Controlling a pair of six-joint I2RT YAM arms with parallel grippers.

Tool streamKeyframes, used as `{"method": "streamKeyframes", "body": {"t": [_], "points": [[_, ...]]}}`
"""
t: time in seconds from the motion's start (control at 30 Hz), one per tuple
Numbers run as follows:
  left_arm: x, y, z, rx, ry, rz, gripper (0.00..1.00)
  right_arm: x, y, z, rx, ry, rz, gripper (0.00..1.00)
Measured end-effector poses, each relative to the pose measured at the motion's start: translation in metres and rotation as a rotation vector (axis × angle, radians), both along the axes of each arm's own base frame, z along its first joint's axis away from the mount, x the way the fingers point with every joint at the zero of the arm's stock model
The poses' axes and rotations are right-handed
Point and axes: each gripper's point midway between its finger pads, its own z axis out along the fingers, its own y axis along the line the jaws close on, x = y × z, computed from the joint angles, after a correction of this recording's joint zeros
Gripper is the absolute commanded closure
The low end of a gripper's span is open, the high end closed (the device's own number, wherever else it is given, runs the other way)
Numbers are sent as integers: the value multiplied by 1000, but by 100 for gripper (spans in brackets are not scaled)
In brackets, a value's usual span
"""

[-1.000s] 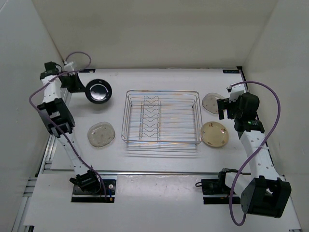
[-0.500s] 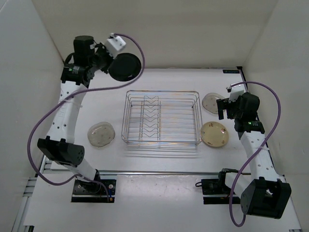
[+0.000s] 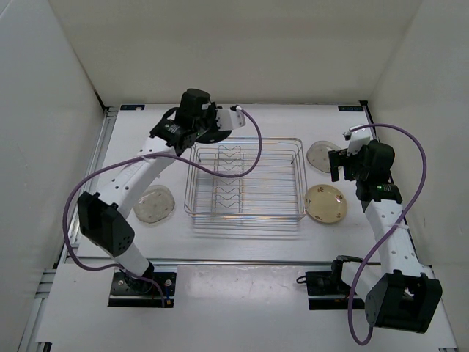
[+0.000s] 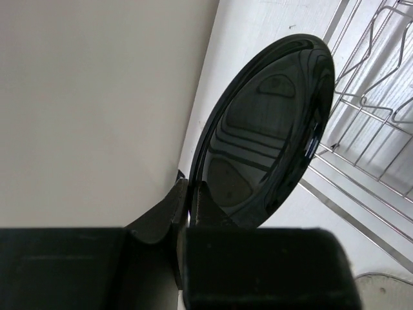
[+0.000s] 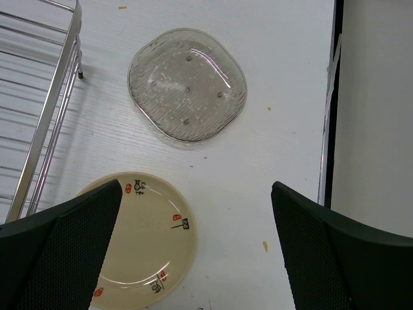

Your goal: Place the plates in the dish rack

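My left gripper (image 3: 204,126) is shut on the rim of the glossy black plate (image 3: 212,137) and holds it on edge above the back-left corner of the chrome dish rack (image 3: 245,213). In the left wrist view the black plate (image 4: 264,135) stands upright, pinched at its lower rim, with the rack's wires (image 4: 381,97) just to its right. A clear plate (image 3: 154,204) lies left of the rack. Another clear plate (image 3: 320,155) and the cream plate (image 3: 325,203) lie right of it. My right gripper (image 3: 338,166) is open and empty above them, over the clear plate (image 5: 187,84) and cream plate (image 5: 139,239).
White walls enclose the table on three sides. The rack's right edge (image 5: 45,123) shows in the right wrist view. A dark strip (image 5: 329,129) runs along the table's right edge. Purple cables loop from both arms.
My left arm has swung from the back-left corner toward the rack, carrying the black plate up to above the rack's back-left corner. The right arm has not moved.
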Motion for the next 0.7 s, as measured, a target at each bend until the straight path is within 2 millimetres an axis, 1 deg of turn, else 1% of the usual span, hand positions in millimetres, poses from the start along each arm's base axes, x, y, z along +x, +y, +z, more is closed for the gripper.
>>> {"method": "streamKeyframes", "body": {"t": [0.1, 0.23, 0.33, 0.43, 0.5, 0.6, 0.7], "points": [[4, -13, 0, 31, -34, -21, 90, 0, 0, 0, 0, 0, 1, 0], [8, -22, 0, 60, -63, -35, 90, 0, 0, 0, 1, 0, 2, 0], [9, -26, -5, 89, -79, -38, 90, 0, 1, 0, 2, 0, 3, 0], [4, -33, -16, 130, -74, -58, 90, 0, 1, 0, 2, 0, 3, 0], [0, -41, -22, 155, -70, -82, 90, 0, 1, 0, 2, 0, 4, 0], [-3, -52, -25, 180, -79, -106, 90, 0, -1, 0, 2, 0, 0, 0], [-7, -60, -23, 199, -92, -127, 90, 0, -2, 0, 2, 0, -3, 0]]}}
